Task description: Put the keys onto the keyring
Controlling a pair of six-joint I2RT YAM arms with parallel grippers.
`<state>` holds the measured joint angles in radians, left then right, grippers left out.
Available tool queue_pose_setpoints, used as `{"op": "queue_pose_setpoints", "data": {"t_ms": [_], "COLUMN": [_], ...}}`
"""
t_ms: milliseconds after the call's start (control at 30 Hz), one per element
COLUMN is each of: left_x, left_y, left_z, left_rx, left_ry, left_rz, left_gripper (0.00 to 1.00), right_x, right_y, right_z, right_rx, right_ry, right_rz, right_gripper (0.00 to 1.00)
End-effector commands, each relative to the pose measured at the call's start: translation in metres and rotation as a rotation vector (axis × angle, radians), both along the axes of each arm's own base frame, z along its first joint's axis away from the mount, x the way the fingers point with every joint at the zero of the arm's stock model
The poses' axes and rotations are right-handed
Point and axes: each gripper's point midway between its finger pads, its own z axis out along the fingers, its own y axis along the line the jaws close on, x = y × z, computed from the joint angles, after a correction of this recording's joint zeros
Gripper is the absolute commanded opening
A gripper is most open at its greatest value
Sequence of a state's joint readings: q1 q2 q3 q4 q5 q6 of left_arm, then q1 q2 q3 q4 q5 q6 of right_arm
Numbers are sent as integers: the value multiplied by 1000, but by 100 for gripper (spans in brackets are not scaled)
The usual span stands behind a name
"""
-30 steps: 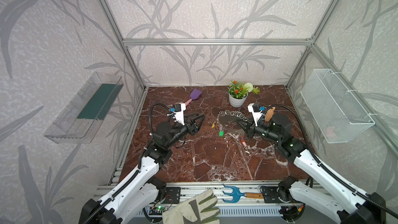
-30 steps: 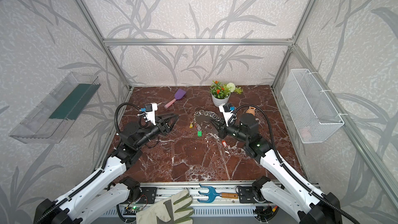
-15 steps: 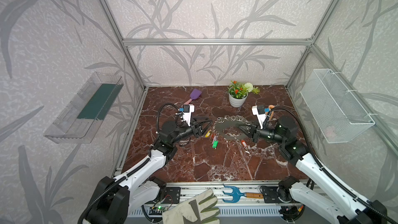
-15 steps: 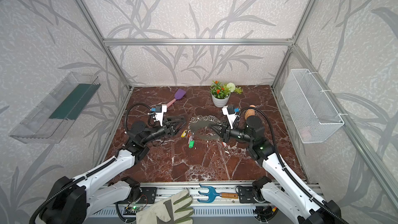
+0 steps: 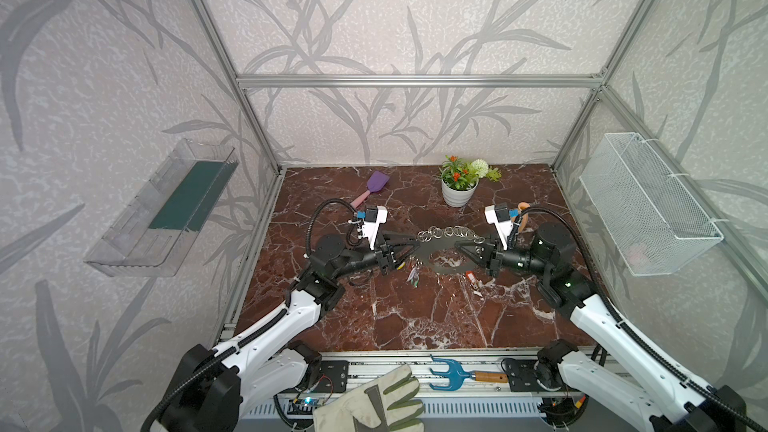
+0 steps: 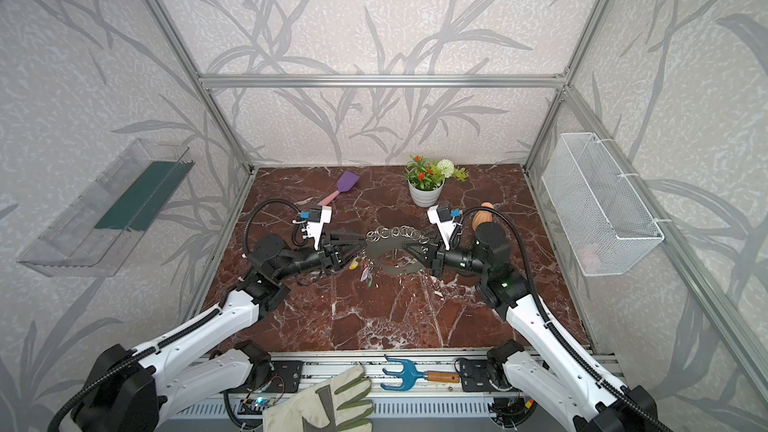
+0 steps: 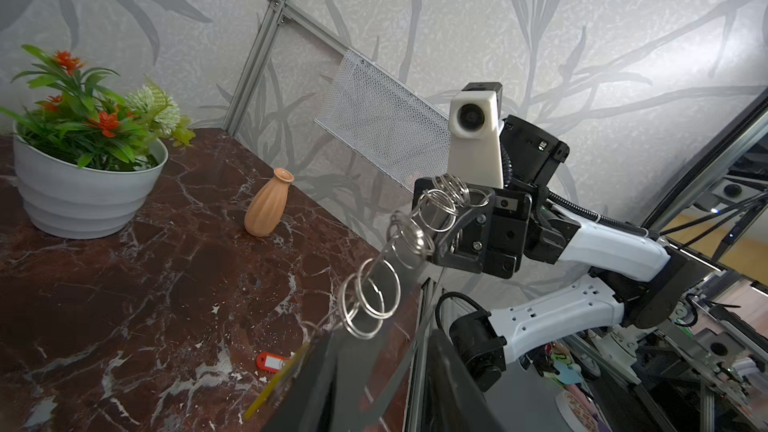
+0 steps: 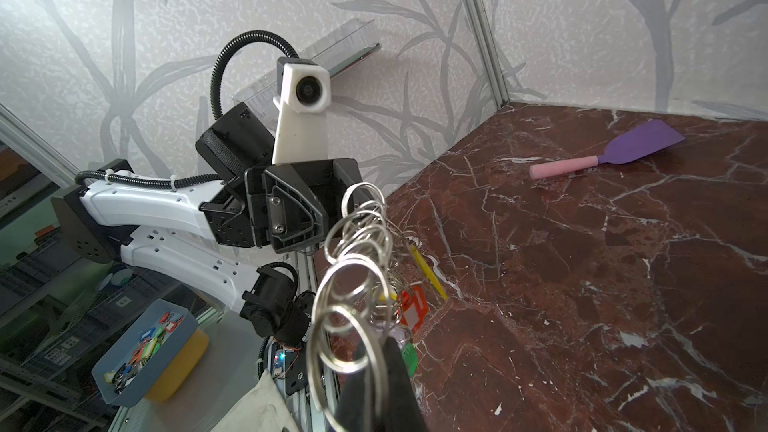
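Mid-table, lifted off the marble table [image 5: 395,317]: keyring [image 5: 430,248], strung roughly level betw. the two grippers in both top views, silver rings fringing its far edge. At its right end, right gripper [image 5: 459,246], jaws pinched tight on the grey band. At its left end, left gripper [image 5: 417,244], jaws partly apart w/ the band end lying betw. them in the left wrist view; cannot tell if either finger touches it. Hanging under the keyring next to the left gripper: keys [image 5: 412,274], a small bunch incl. yellow, green and pale lilac tags; unclear whether their tips reach the table. Flat on the table below the keyring, nearer the right gripper: red key [image 5: 469,277], apart from the bunch, its silver loop visible in the left wrist view. Near the back wall: plant pot [image 5: 457,195] and spatula [image 5: 374,187], both well apart from the keyring.
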<state>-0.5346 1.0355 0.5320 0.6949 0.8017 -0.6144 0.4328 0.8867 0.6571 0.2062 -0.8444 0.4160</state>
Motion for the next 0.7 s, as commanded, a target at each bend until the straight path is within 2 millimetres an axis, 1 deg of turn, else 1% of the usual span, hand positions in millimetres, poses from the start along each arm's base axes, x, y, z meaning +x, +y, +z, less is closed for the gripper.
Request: {"op": "queue_pose_setpoints", "data": {"t_ms": [0, 67, 233, 333, 400, 500, 667], "left_x": [-4, -5, -2, 3, 13, 18, 25], "left_y": [-3, -4, -6, -6, -4, -7, -14], "left_z": [10, 11, 20, 25, 25, 29, 26], "left_rx": [7, -8, -39, -55, -61, -66, -27], "left_ry": [-41, -37, -37, -22, 8, 41, 114], "left_rz": [-24, -38, -44, -24, 22, 39, 70], "left_gripper": [36, 34, 34, 36, 38, 38, 29], "right_x": [-6, -5, -5, -5, -6, -7, -9], "right_y": [0, -1, -1, 0, 1, 2, 2], "right_z": [20, 19, 15, 15, 14, 11, 10], "right_rx": [36, 33, 29, 36, 39, 33, 24], "right_ry": [-74, -71, -64, -59, -55, -49, -51], "right_rz": [24, 16, 12, 21, 26, 30, 26], "right_gripper": [0, 0, 0, 0, 0, 0, 0]}}
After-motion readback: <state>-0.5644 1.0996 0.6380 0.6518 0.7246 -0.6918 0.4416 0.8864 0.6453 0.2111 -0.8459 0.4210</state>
